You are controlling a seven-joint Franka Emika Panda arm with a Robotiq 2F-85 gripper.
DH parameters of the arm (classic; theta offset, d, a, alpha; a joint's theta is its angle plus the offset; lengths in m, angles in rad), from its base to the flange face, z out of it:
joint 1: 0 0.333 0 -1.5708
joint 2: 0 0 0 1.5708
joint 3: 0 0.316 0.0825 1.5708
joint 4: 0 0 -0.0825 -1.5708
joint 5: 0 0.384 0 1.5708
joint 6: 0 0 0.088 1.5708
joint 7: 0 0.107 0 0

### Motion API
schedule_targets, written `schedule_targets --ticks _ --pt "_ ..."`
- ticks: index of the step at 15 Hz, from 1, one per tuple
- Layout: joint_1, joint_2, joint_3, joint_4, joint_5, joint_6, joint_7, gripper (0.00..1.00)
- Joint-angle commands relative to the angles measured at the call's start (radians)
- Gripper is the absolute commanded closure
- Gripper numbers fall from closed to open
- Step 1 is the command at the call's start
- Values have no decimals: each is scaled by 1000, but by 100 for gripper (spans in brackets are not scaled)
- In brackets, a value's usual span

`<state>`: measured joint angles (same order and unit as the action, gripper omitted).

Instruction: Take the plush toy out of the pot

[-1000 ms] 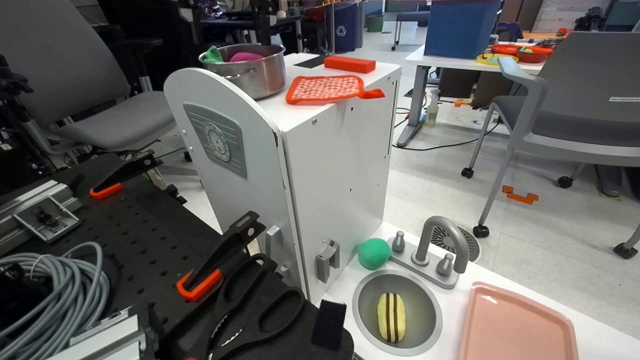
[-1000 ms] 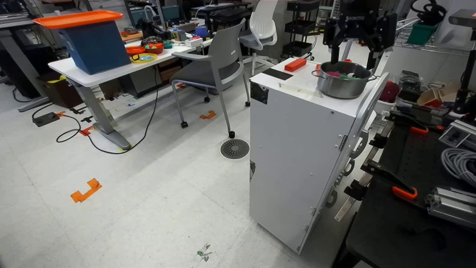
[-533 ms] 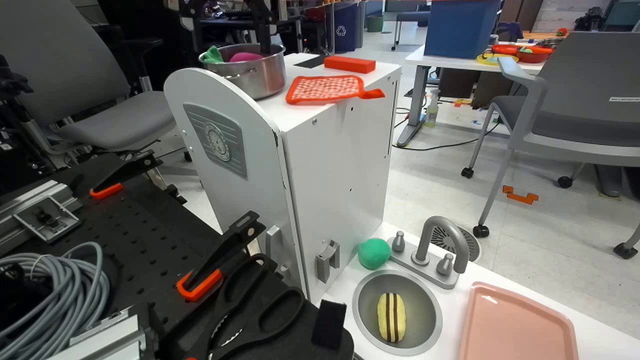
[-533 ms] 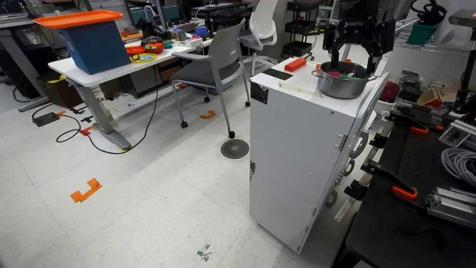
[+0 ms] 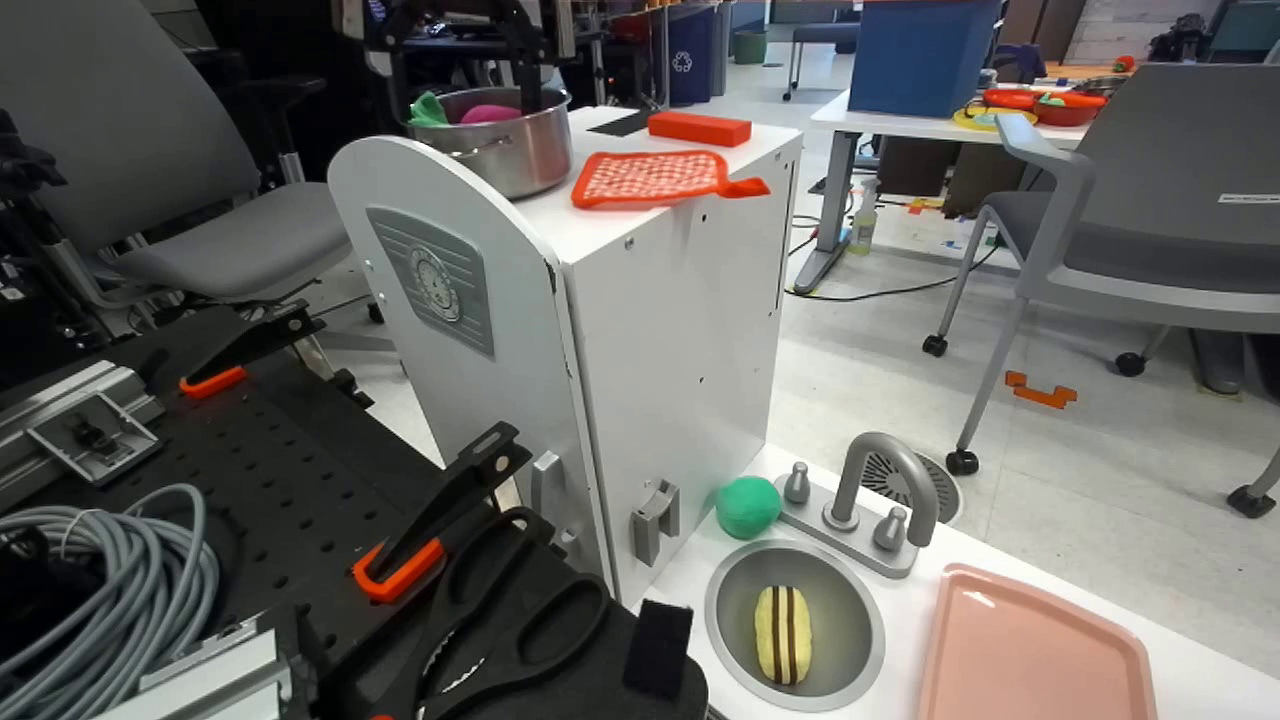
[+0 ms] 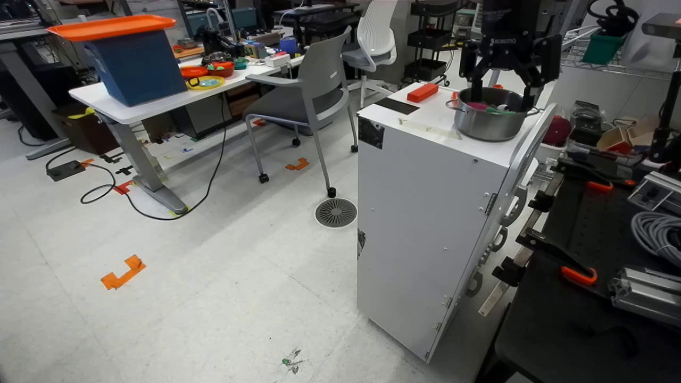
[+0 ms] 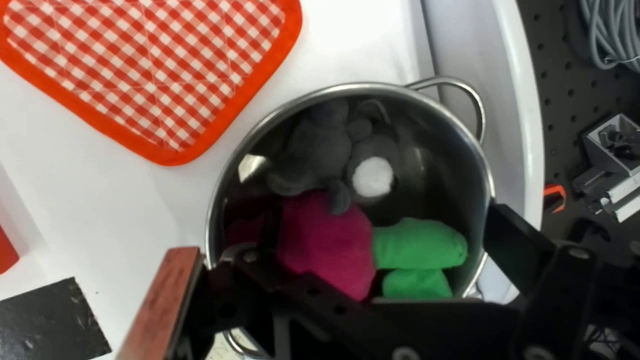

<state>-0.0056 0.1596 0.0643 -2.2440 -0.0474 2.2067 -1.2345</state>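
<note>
The plush toy, magenta with green parts, lies inside the shiny metal pot. In an exterior view its magenta top shows above the rim of the pot. Straight above the pot points my gripper, open, its fingertips down at rim level or slightly inside. One finger stands by the pot's wall past the green end; the opposite finger, dark in the wrist view, is beside the magenta body. The jaws are apart with no grip visible. The gripper's body hides the toy's lower edge.
Grey soft toys with a white patch share the pot, touching the magenta body. Beside the pot lie a red checkered pot holder and an orange-red block. A raised white panel runs close to a pot handle.
My gripper has come down, its fingertips going from above the rim to about rim level. The jaws stay open; pot and toy have not moved.
</note>
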Motion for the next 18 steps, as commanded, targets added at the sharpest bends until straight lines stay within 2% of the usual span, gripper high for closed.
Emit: schedule_targets --ticks 1,18 --pt "-3 10 7 14 20 23 -40 0" --pt "-4 -1 18 4 80 79 -109 0"
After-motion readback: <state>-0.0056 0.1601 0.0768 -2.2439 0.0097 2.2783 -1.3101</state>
